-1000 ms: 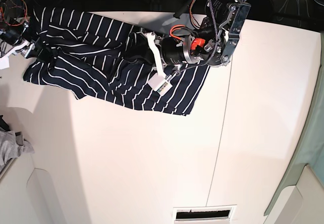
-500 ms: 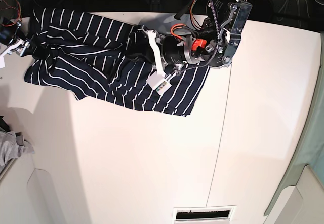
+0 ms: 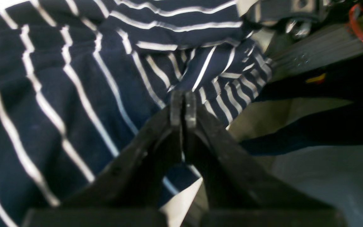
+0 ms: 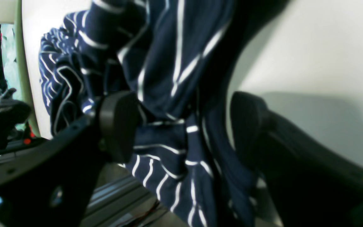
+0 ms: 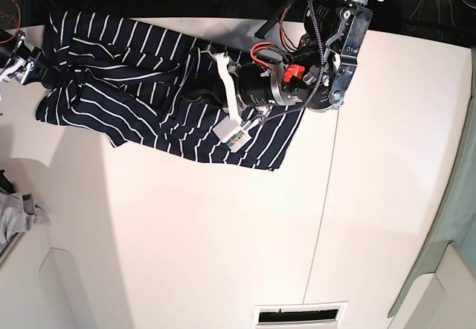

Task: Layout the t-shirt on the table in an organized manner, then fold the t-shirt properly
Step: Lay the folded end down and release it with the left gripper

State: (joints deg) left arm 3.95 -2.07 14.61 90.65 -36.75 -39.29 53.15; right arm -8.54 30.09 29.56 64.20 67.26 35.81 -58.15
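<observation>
Laying out is the step in hand, and by the look of things it is far from finished: the shirt point(image 5: 160, 98) sits bunched and wrinkled in the upper left of the base frame, against the far edge of the counter point(image 5: 223, 240), with folds piled near its middle and no sleeve or hem clearly squared off. Most of the counter below and to the right of it lies bare. The left hand point(image 3: 183, 108) is pressed together, its tips meeting in the centre of the left wrist frame right over a gathered ridge of striped cloth; whether any fabric is caught between them I cannot tell, since the tips look closed on each other. That arm lies across the shirt's right part in the base frame. The right hand point(image 4: 181, 126) is spread wide, one pad at left centre and the other at right centre of its wrist frame, with a hanging fold of shirt between them, not clamped. In the base frame it sits at the far upper left edge. Spreading flat, smoothing, and all of the folding look to be left
</observation>
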